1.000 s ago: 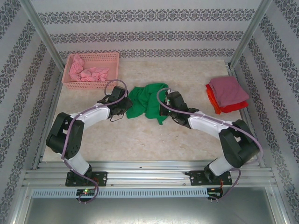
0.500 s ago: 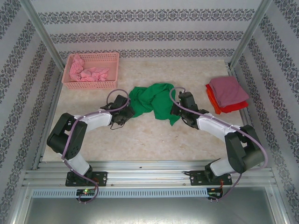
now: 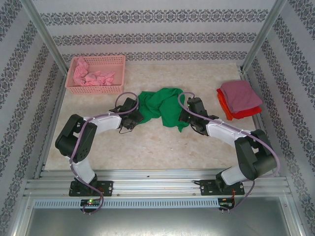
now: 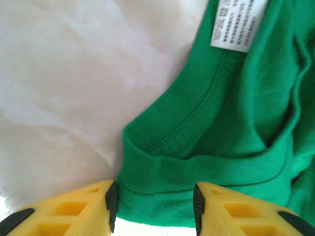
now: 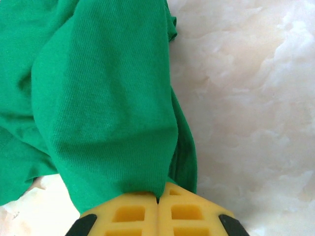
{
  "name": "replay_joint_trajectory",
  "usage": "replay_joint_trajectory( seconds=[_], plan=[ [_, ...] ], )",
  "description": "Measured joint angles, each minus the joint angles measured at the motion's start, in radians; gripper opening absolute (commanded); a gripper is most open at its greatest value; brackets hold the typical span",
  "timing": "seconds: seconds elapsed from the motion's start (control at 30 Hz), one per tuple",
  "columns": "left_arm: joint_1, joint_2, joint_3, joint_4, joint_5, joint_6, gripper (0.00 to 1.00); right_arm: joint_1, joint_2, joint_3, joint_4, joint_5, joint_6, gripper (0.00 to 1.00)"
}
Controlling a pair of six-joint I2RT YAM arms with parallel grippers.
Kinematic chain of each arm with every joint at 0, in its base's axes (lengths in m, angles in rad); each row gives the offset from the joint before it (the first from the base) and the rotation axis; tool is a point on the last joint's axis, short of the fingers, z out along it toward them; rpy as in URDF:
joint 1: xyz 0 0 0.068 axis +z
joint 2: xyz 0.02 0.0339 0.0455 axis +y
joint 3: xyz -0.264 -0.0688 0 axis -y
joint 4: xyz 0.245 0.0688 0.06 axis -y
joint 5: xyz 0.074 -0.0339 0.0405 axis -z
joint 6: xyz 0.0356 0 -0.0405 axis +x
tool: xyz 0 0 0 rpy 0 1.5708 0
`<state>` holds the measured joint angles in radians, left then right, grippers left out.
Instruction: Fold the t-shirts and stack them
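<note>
We see a bright green t-shirt [image 3: 160,105], soft knit with a stitched collar band [image 4: 206,147] and a white care label [image 4: 239,24], lying crumpled in the middle of the pale marbled table [image 3: 147,142]. The left gripper [image 3: 135,117] rests at its left edge, yellow fingers [image 4: 74,211] spread with the collar between them, while the right gripper [image 3: 183,116] is clenched on a fold at its right side. Bare table lies nearer the arms; a pink lattice basket [image 3: 96,89] of light pink shirts [image 3: 91,76] stands far left, and a folded stack [image 3: 239,96] of mauve, red and orange shirts sits at the right edge.
</note>
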<state>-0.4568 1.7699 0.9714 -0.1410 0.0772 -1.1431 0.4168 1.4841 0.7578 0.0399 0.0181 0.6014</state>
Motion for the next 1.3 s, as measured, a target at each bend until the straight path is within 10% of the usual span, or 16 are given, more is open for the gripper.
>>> replay_joint_trajectory(
  seconds=[0.13, 0.63, 0.7, 0.8, 0.87, 1.3],
  plan=[
    [0.003, 0.011, 0.0, 0.021, 0.013, -0.02, 0.0, 0.0, 0.0, 0.0, 0.001, 0.0, -0.001, 0.0],
    [0.055, -0.141, 0.063, 0.04, -0.036, 0.047, 0.0, -0.136, -0.068, 0.089, -0.074, 0.008, -0.148, 0.0],
    [0.069, -0.192, 0.07, 0.04, -0.037, 0.061, 0.0, -0.168, -0.051, 0.14, -0.094, 0.008, -0.176, 0.15],
    [0.091, -0.233, 0.07, 0.039, -0.037, 0.07, 0.0, -0.21, -0.002, 0.222, -0.122, 0.007, -0.214, 0.63],
    [0.098, -0.233, 0.064, 0.039, -0.036, 0.07, 0.0, -0.226, 0.026, 0.263, -0.145, 0.008, -0.236, 0.73],
    [0.098, -0.217, -0.03, 0.029, -0.022, 0.062, 0.0, -0.229, -0.296, -0.098, -0.168, 0.009, -0.107, 0.63]
  ],
)
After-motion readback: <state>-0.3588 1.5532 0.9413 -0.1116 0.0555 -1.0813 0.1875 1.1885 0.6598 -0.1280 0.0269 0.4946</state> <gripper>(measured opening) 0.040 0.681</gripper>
